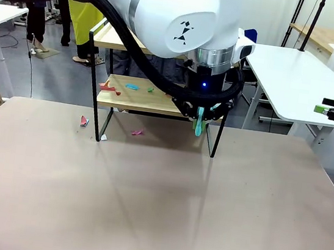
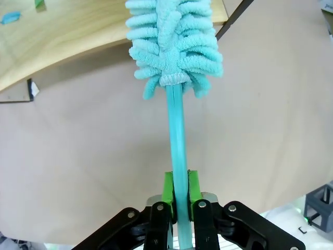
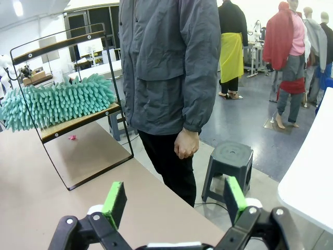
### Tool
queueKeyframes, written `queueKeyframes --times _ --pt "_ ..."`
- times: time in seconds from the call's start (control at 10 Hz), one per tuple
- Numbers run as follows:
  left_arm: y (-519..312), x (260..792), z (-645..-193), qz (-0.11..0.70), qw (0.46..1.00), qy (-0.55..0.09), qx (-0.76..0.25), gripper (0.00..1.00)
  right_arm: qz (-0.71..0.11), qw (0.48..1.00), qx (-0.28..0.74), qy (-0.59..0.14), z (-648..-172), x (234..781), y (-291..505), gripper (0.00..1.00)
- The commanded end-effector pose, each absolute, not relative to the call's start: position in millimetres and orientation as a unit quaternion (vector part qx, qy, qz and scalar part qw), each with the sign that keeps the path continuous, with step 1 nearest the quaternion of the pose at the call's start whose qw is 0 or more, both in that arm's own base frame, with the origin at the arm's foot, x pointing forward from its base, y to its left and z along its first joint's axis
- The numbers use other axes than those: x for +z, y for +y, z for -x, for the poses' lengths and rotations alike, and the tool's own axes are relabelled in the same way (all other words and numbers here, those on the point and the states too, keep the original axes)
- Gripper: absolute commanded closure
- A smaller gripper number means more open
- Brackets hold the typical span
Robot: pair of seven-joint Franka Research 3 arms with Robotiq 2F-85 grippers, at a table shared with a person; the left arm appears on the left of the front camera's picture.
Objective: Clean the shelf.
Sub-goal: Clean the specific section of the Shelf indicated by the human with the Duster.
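The desk (image 1: pixel 156 210) fills the lower front view, the shelf (image 1: pixel 140 97) standing upper centre. The left hand (image 2: pixel 178 190), clamped on a teal duster (image 2: pixel 174 47), holds it at the lower board's right end, likely to sweep off coloured scraps (image 1: pixel 132 86). The right hand (image 1: pixel 328 108) gapes empty, far right.

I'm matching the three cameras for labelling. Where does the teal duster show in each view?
Front view: teal duster, centre, under the left hand at the right front of the shelf.
Left wrist view: centre, handle rising from the hand to its fluffy head at top.
Right wrist view: upper left, head along the lower board.
Shared landmark: the shelf.
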State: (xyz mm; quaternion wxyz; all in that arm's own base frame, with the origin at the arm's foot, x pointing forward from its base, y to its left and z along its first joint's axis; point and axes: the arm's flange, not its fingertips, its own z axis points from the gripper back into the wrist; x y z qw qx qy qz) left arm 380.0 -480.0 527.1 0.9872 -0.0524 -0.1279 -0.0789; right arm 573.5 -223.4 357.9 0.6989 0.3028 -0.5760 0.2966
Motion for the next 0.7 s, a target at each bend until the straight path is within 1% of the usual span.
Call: queueKeyframes --times 0.0,0.2,0.4,0.6 --pt "-476.8 531.8 -380.1 0.064 0.985 -0.141 -0.076 0.87 -0.302 0.698 0.298 -0.576 -572.9 360.0 -220.7 0.00" --pt "-480.4 528.5 -380.8 0.056 0.987 -0.131 -0.079 0.87 -0.302 0.698 0.298 -0.576 -572.9 360.0 -220.7 0.00" --pt "-450.5 517.5 -388.8 0.046 0.990 -0.132 -0.035 0.87 -0.302 0.698 0.298 -0.576 -572.9 360.0 -220.7 0.00" --pt "-409.4 507.3 -393.7 0.020 0.992 -0.121 -0.004 0.87 -0.302 0.698 0.298 -0.576 -572.9 360.0 -220.7 0.00"
